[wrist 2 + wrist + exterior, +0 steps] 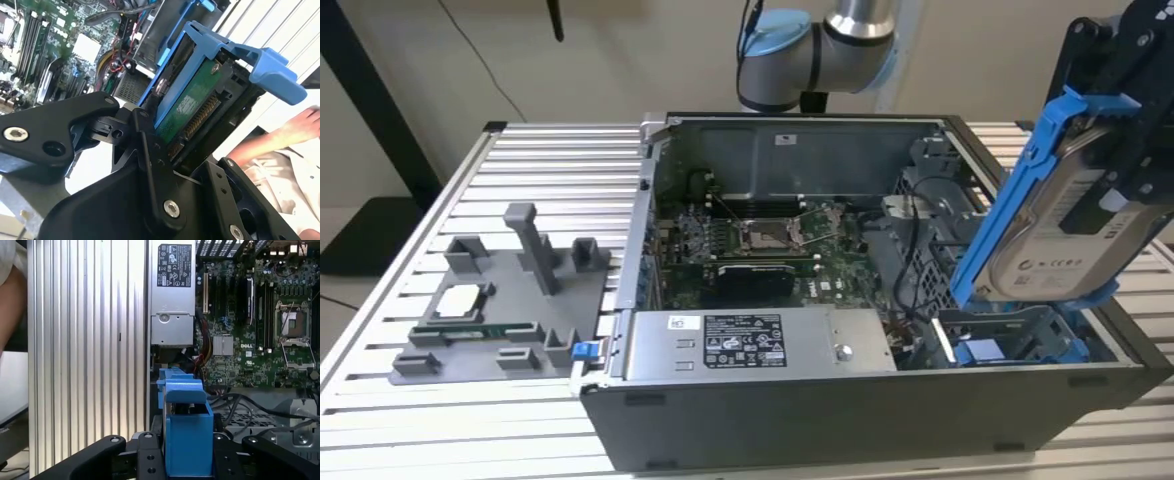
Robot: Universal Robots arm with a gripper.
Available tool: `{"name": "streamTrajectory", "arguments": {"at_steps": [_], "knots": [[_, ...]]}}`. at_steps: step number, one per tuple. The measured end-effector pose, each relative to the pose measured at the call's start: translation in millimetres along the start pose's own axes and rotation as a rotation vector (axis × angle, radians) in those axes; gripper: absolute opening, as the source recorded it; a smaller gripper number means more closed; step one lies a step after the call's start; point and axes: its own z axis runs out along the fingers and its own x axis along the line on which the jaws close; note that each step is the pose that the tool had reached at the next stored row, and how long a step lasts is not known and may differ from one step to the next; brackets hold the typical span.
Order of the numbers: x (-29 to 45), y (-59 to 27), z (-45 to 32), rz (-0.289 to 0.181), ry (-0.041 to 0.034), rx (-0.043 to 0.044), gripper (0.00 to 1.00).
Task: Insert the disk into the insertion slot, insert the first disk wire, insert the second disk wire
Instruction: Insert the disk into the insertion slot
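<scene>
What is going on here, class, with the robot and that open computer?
The robot's gripper is clamped on the disk, a drive in a blue carrier, and holds it tilted in the air above the open computer case. The insertion slot sits below it at the exterior view's right, and the disk is not yet inside.

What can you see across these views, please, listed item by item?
table: one, silver, ribbed.
computer case: one, dark grey, on table.
motherboard: one, green, inside case.
power-supply box: one, grey, inside case.
insertion slot: one, grey with blue tabs, case's corner at the exterior view's right.
disk: one, silver-grey in blue carrier, held tilted above insertion slot.
fixture: one, grey, on table, exterior view's left.
person's forearm: one, beside table.
robot arm: one, silver and light blue, behind case.
hand: one, black, shut on disk.
</scene>
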Motion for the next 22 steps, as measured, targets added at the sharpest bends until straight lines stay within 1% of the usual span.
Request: {"name": "streamTrajectory", "arguments": {"at_steps": [11, 18, 22], "knots": [[4.3, -0.3, 5.0, 0.0, 0.0, -0.0026, 0.0], [4.6, -0.4, 5.7, 0.0, 0.0, -0.0045, 0.0], [6.0, -0.5, 6.5, 0.0, 0.0, -0.0066, 0.0]]}}
